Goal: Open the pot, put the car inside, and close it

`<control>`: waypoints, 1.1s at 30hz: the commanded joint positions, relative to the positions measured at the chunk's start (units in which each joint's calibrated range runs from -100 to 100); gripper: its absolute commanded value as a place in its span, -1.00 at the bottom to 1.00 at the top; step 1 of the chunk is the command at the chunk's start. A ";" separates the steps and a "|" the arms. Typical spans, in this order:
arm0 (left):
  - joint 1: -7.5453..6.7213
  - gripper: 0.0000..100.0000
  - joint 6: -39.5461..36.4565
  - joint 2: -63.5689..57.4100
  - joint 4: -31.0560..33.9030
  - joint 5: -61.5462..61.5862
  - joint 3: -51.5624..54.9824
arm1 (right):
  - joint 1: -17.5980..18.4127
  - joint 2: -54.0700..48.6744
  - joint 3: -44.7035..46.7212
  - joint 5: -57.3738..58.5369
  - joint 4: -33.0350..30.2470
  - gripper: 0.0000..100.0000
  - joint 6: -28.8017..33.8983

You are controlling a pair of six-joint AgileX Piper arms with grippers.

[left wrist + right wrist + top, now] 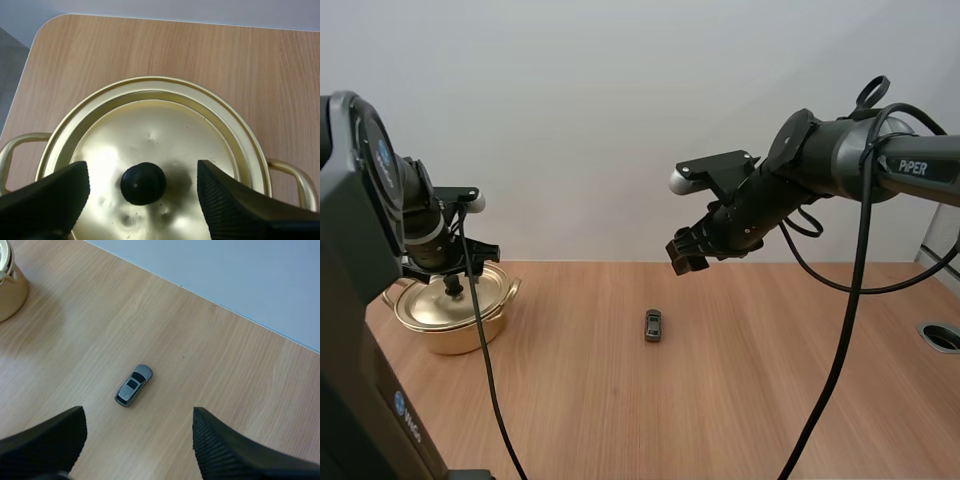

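Note:
A gold pot (455,310) with its lid (160,145) on stands at the table's left. The lid has a black knob (143,183). My left gripper (448,268) hangs just above the knob, open, with one finger on each side of it and not touching (142,192). A small grey toy car (653,325) lies on the wood near the table's middle (133,385). My right gripper (687,252) is open in the air above and slightly right of the car, well clear of it (137,440).
The wooden table (740,400) spreads bare around the car. A round cable hole (942,335) sits at its right edge. The pot's side (10,285) shows far from the car in the right wrist view.

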 commanded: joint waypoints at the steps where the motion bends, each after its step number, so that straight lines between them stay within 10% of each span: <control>1: -0.02 0.69 0.09 0.01 0.06 0.53 0.07 | 0.02 0.03 -0.09 -0.12 0.08 1.00 0.00; 6: -0.02 -1.00 -4.39 0.01 0.33 1.66 0.07 | 0.02 0.03 -0.09 -0.12 0.08 1.00 0.00; 25: 0.37 -1.00 -4.71 -6.11 1.34 14.40 -14.72 | 0.02 0.03 -0.09 -1.43 -0.20 1.00 -1.46; 33: 6.23 -1.00 -1.33 -13.17 3.01 26.27 -19.53 | 0.02 4.47 -0.09 -1.93 0.80 1.00 -4.72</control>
